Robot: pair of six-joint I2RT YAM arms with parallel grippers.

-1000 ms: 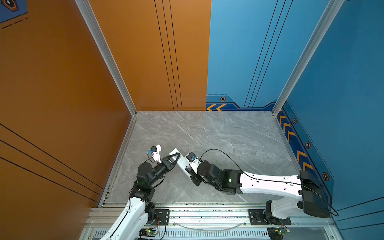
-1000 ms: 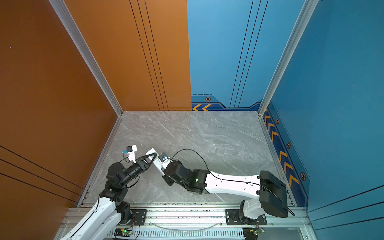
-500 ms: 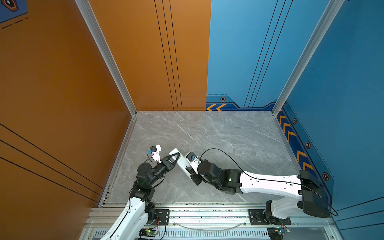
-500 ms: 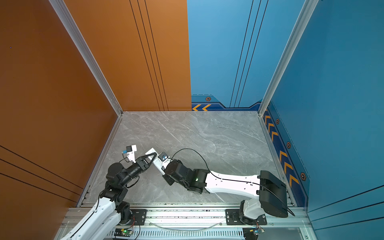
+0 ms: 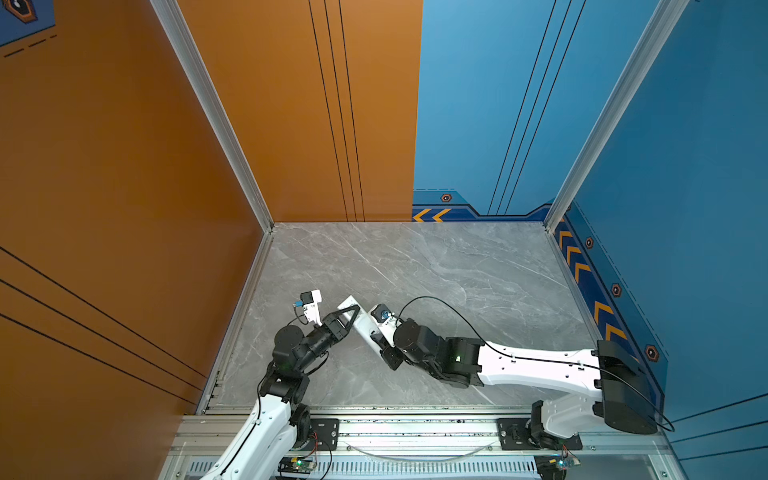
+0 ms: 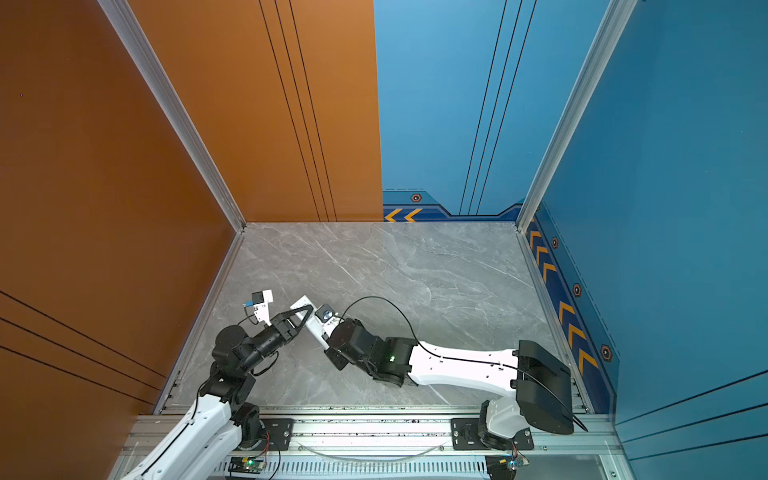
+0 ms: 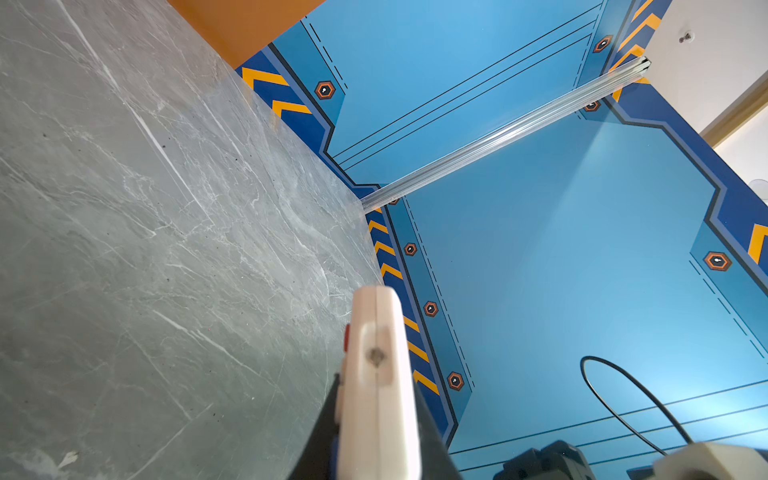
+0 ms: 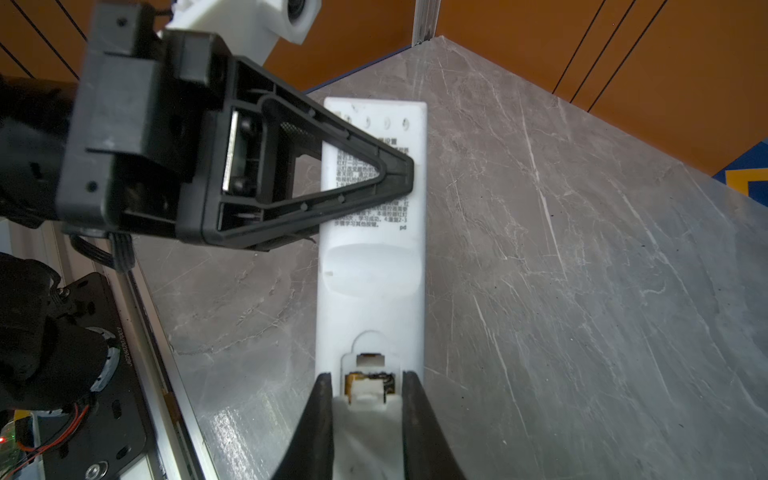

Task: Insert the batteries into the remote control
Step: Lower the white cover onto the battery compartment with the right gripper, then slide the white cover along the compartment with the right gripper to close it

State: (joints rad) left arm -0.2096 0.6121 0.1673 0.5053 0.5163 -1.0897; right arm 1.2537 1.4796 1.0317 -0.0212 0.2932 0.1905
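Remote control (image 8: 370,270) held between two arms, battery bay (image 8: 368,380) uncovered
It is held back-up, apparently clear of the desk (image 8: 582,291); the left end effector (image 8: 399,174) is clamped across its printed end, and the right end effector (image 8: 368,399) grips a narrower white piece, likely the battery cover, at the bay, where gold and black show. Should the arms pull unevenly, the slim body could twist or slip free; a tilt might spill whatever lies in the bay

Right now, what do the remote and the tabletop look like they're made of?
Remote: white moulded plastic, probably, with a smooth satin sheen and black printed text. Tabletop: grey marble-look slab with pale veins, semi-gloss; stone or laminate, can't tell.
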